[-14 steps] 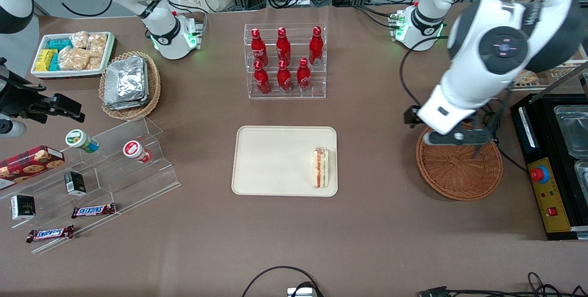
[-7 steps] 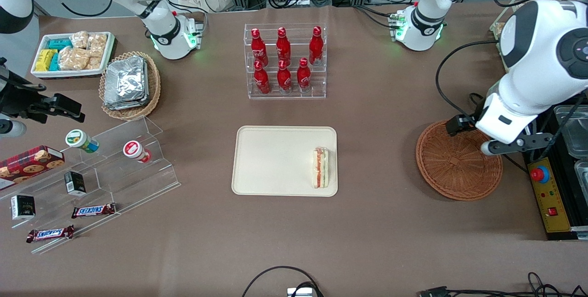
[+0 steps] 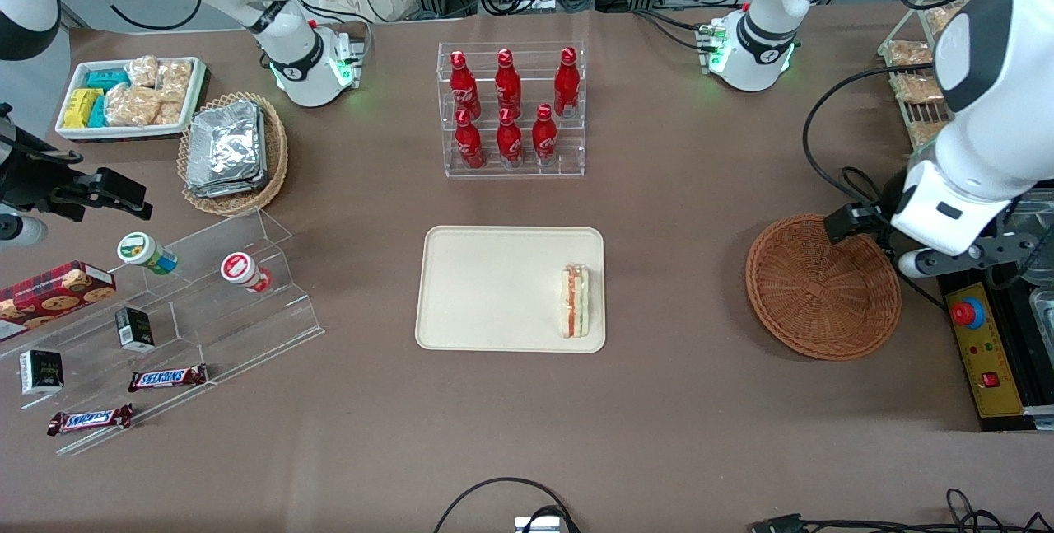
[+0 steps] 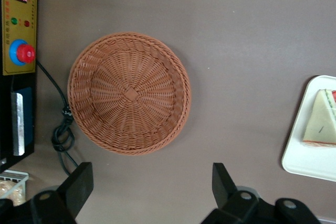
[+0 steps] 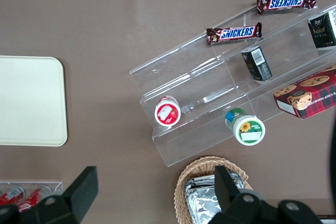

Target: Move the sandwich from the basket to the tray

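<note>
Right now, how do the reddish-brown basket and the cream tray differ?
The basket is round, woven and holds nothing; the tray is rectangular, smooth and carries the sandwich at its edge nearest the basket. The basket lies toward the working arm's end, with the open hand above the table beside it; the tray sits mid-table. Both are shallow.

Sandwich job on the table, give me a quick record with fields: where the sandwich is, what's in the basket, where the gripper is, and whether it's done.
sandwich: lying on the tray, at its edge nearest the basket
basket: nothing in it
gripper: open, holding nothing, above the table beside the basket, toward the working arm's end
task status: sandwich is on the tray, looks done
</note>
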{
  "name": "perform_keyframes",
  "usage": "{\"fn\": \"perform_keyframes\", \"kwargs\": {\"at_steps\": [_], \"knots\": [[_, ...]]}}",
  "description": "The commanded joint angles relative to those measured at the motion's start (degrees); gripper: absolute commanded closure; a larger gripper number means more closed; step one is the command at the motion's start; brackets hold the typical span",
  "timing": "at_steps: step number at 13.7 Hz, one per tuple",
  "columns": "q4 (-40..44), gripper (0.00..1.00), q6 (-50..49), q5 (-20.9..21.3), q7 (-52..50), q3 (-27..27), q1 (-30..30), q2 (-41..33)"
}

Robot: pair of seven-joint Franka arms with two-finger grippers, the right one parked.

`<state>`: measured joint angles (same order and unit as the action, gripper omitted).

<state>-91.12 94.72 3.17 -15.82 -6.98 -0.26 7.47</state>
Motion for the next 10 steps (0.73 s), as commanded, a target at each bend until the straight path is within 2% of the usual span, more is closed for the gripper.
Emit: {"fn": "perform_keyframes", "kwargs": {"at_steps": [1, 10], "knots": [[2.61, 0.00, -1.82, -0.98, 2.90, -0.14, 1.32, 1.32], [5.25, 0.00, -2.88, -0.71, 2.82, -0.14, 2.63, 2.63]]}}
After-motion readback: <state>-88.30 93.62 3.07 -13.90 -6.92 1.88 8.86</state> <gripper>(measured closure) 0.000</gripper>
